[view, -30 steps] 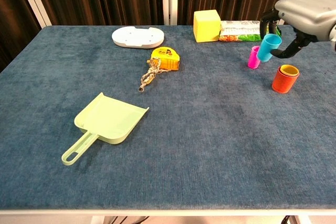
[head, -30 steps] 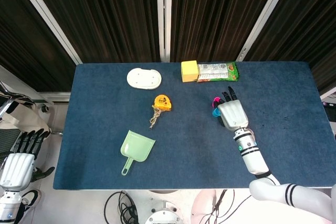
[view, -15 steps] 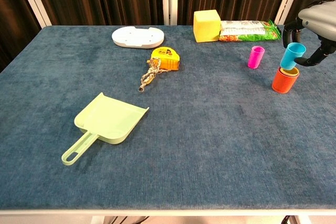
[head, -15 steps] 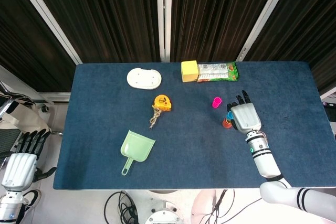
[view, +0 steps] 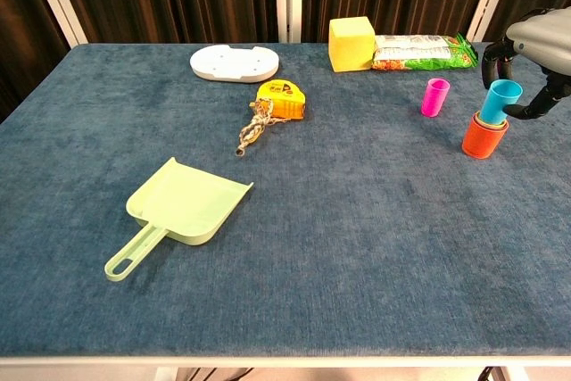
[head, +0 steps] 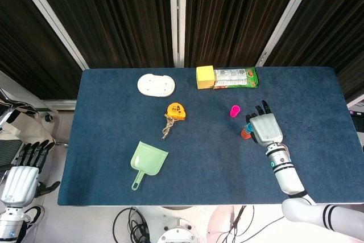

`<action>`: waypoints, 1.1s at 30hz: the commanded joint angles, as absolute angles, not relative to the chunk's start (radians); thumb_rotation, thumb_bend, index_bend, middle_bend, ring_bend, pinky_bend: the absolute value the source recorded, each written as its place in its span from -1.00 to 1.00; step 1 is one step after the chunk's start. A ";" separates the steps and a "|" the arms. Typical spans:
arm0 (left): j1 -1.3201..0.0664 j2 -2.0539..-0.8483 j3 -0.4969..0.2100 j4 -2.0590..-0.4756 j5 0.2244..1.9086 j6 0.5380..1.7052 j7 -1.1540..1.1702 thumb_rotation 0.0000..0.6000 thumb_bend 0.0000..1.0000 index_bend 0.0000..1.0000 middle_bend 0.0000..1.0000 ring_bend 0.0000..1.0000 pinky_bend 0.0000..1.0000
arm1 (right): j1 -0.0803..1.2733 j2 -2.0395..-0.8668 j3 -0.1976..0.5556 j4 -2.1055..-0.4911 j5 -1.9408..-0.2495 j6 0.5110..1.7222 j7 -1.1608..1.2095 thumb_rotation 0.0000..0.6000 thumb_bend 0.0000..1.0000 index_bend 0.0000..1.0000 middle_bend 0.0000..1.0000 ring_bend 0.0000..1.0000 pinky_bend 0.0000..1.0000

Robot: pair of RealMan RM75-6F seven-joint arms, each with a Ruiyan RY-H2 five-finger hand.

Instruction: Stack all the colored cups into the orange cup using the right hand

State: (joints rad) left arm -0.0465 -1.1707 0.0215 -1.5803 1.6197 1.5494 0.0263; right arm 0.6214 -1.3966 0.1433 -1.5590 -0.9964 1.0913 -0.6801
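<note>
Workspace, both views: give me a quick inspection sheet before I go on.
Surface: blue table, flat.
Job's things: blue cup tilted in the mouth of the orange cup; pink cup upright, apart.
Clutter: green dustpan, tape measure, white tray, yellow block, snack bag.
Hands: right hand at the blue cup; left hand off the table, holding nothing.
Cables: some below the table's front edge.
Surroundings: dark curtains.

Blue table (view: 357, 247), dustpan (view: 178, 210), orange cup (view: 483, 136), pink cup (view: 434, 97)
</note>
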 commanded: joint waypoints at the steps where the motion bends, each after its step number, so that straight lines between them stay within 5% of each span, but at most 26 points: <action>1: -0.047 -1.170 0.021 -1.581 1.620 1.549 0.027 1.00 -0.93 -0.87 -0.91 -1.00 -1.00 | 0.623 -1.397 0.139 -1.562 -0.990 1.091 -0.688 1.00 -0.43 -0.02 -0.06 -0.69 -1.00; 6: -0.048 -1.169 0.021 -1.582 1.620 1.548 0.028 1.00 -0.93 -0.87 -0.91 -1.00 -1.00 | 0.627 -1.401 0.133 -1.555 -0.981 1.085 -0.689 1.00 -0.46 -0.07 -0.11 -0.70 -1.00; 11: -0.050 -1.168 0.020 -1.583 1.618 1.546 0.029 1.00 -0.93 -0.87 -0.91 -1.00 -1.00 | 0.634 -1.391 0.128 -1.558 -0.964 1.064 -0.692 1.00 -0.57 -0.60 -0.38 -0.89 -1.00; 15: -0.051 -1.168 0.019 -1.584 1.618 1.545 0.029 1.00 -0.93 -0.87 -0.91 -1.00 -1.00 | 0.634 -1.388 0.136 -1.560 -0.983 1.072 -0.661 1.00 -0.66 -0.79 -0.51 -0.99 -1.00; 21: -0.055 -1.167 0.018 -1.586 1.619 1.541 0.030 1.00 -0.93 -0.87 -0.91 -1.00 -1.00 | 0.648 -1.410 0.172 -1.538 -1.013 1.109 -0.630 1.00 -0.65 -0.79 -0.48 -1.00 -1.00; 33: -0.046 -1.170 0.025 -1.574 1.610 1.540 0.016 1.00 -0.93 -0.87 -0.91 -1.00 -1.00 | 0.771 -1.629 0.238 -1.220 -0.912 1.025 -0.676 1.00 -0.67 -0.59 -0.45 -0.98 -1.00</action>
State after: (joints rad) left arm -0.0470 -1.1692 0.0247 -1.5752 1.6109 1.5408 0.0163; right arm 0.7391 -1.5781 0.2260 -1.2850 -0.9236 1.0494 -0.6688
